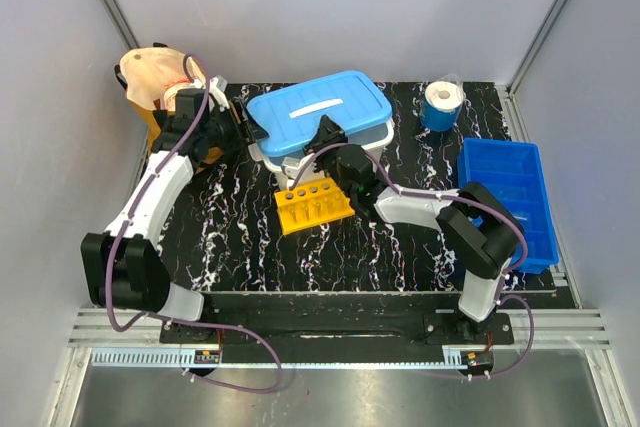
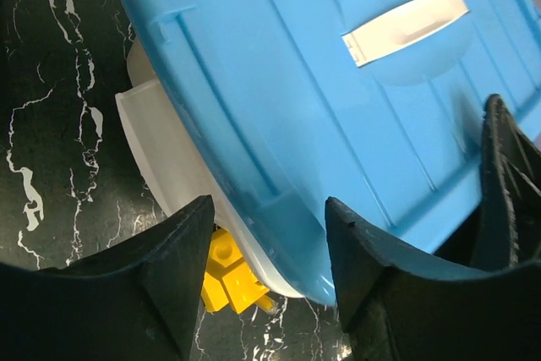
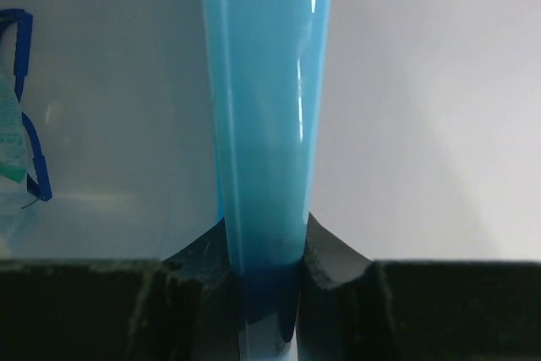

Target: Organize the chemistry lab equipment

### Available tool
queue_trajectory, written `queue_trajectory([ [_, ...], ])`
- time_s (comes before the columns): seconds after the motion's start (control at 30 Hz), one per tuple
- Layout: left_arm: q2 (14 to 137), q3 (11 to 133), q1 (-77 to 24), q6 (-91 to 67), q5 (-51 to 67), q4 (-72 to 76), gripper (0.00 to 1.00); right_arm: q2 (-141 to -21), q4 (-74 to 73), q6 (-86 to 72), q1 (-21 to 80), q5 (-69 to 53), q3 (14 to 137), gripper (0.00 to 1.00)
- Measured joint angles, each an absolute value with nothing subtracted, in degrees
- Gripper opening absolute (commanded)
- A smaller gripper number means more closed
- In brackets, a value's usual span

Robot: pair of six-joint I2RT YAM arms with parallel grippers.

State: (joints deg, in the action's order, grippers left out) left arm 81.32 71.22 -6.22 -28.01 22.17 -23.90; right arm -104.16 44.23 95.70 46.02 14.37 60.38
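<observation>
A white box (image 1: 372, 137) with a blue lid (image 1: 320, 107) stands at the back centre. My right gripper (image 1: 333, 139) is shut on the lid's front edge (image 3: 266, 82), which runs up between its jaws. The lid sits askew over the box. Clear safety glasses with a blue frame (image 3: 25, 107) show faintly through the box wall in the right wrist view. My left gripper (image 1: 243, 132) is open at the lid's left end; in its wrist view the lid's corner (image 2: 321, 107) lies beyond the gap between its fingers (image 2: 169, 268). Tubes and the packet are out of view.
A yellow test-tube rack (image 1: 313, 205) stands just in front of the box and also shows in the left wrist view (image 2: 228, 272). A blue bin (image 1: 505, 202) sits at the right. A blue roll (image 1: 440, 105) is at the back right. A brown cloth bag (image 1: 155, 72) is at the back left.
</observation>
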Motion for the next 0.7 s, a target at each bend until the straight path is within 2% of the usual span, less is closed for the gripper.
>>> queue_trajectory([
  [0.17, 84.16, 71.46, -6.22, -27.18, 22.28, -23.86, 0.56, -104.16, 43.99, 95.07, 47.33, 15.57, 59.92, 0.27],
  [0.5, 85.58, 72.01, -6.22, -25.65, 22.28, -24.12, 0.53, -102.04, 39.92, 90.65, 49.43, 18.31, 59.48, 0.42],
  [0.63, 86.04, 72.01, -6.22, -25.43, 22.35, -23.66, 0.53, -99.94, 37.12, 88.23, 49.74, 19.35, 59.35, 0.58],
  [0.7, 86.21, 72.01, -6.22, -25.26, 22.35, -23.62, 0.53, -98.83, 36.1, 86.87, 49.82, 19.84, 59.09, 0.62],
])
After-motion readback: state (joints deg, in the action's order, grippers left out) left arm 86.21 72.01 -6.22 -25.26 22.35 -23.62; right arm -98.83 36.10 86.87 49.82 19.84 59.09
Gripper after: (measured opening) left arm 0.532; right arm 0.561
